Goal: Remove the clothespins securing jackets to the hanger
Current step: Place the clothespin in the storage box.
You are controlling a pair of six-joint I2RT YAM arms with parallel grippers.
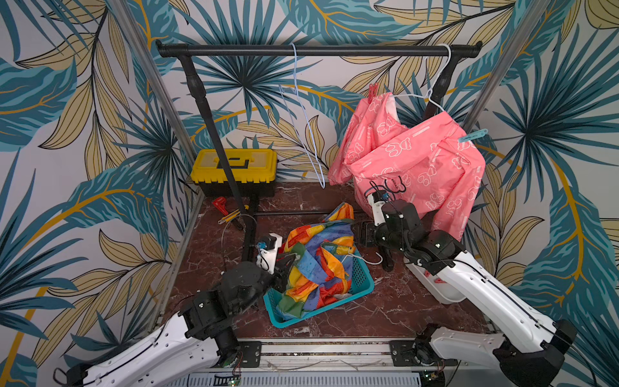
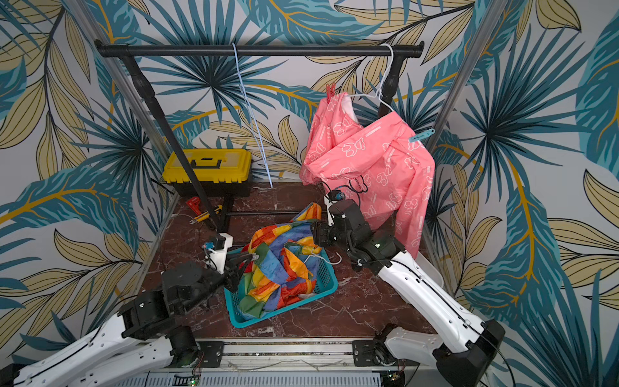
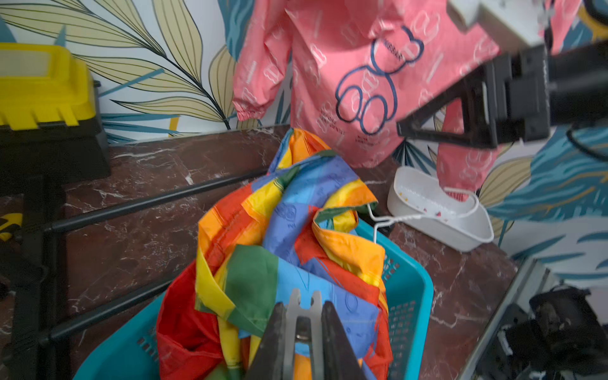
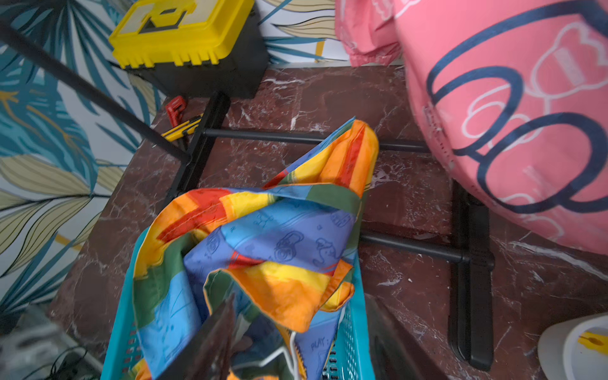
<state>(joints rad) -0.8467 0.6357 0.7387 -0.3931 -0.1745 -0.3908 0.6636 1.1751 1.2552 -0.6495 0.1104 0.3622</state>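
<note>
Grey plastic clothespin (image 3: 303,311), clamped in the left gripper (image 2: 248,258), could spring loose into the rainbow jacket (image 1: 318,261) heaped in the teal basket (image 1: 291,323), while the right gripper (image 4: 297,316), fingers apart over the fallen white hanger (image 1: 365,258), may snag fabric, leaving the red-pink peg (image 1: 372,92) and the light blue peg (image 1: 473,135) pinning the hung pink jacket (image 1: 418,160).

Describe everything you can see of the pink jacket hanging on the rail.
The pink jacket is thin, shiny-looking fabric printed with white bear outlines, plus one large dark-blue bear outline, with white lining at the collar. It hangs crumpled on a white wire hanger hooked over the black rail. A red-pink clothespin grips one shoulder, a light blue clothespin the other.
</note>
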